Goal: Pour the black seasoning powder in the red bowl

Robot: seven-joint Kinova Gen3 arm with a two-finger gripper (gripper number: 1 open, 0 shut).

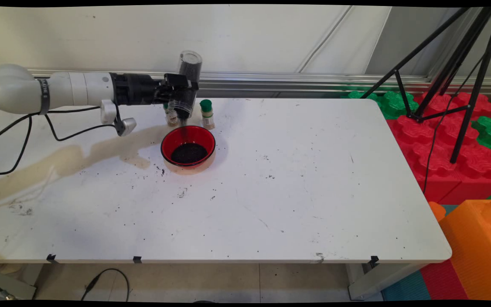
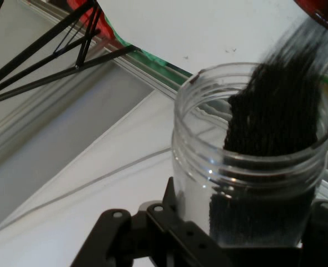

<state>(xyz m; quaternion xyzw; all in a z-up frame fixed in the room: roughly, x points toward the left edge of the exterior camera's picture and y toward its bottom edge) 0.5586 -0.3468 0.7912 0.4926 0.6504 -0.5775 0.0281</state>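
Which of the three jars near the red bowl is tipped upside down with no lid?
The clear jar held in the gripper, pouring dark grains; both small spice jars stand upright on the table.

Black tripod [image 1: 450, 76], red and green foam blocks [image 1: 441, 140], orange block [image 1: 480, 247]

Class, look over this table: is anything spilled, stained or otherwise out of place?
Yes. Dark grains lie scattered on the table beside the red bowl, outside it, and the brownish streak on the table's left side is only the arm's shadow.
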